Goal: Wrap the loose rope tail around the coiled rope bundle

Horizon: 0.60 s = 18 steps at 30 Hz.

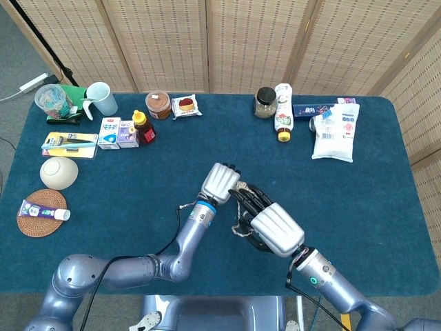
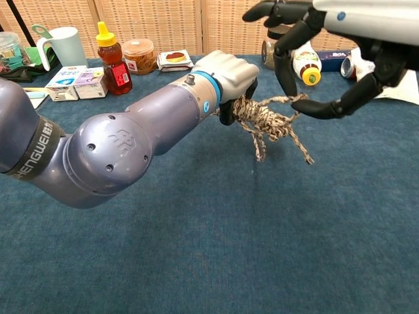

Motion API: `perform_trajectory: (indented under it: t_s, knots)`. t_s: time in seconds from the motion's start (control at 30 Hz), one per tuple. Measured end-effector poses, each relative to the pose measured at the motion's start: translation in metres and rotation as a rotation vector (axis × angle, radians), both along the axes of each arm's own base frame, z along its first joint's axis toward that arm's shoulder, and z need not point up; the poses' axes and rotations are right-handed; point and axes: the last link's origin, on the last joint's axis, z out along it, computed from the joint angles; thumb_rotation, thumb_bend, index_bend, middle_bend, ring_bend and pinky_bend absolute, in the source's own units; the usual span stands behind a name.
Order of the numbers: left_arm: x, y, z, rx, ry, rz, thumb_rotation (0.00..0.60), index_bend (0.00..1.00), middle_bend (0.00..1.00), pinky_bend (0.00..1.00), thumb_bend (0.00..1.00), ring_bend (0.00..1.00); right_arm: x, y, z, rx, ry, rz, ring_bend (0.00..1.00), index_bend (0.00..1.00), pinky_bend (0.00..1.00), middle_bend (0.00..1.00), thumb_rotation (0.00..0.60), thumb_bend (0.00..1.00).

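Gripping the coiled rope bundle at frame centre, the left hand holds it above the table. Beside it, the right hand pinches the loose rope tail between thumb and finger, other fingers spread.

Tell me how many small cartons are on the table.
2: a blue-and-white carton and a purple-and-white carton, side by side at the table's far left, beside the honey bottle. None seems hidden.
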Motion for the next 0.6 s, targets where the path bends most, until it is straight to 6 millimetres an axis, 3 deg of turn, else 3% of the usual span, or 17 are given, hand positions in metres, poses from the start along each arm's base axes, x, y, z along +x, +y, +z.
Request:
perform_trajectory:
  t_s: [0.6]
  knots:
    - [-0.012,-0.01,-0.003,-0.022,-0.011,-0.059,0.6,0.55,0.4,0.63,0.42,0.44,0.048,-0.058,0.018,-0.014,-0.013,-0.12,0.0,0.63,0.0,0.0,0.6,0.46]
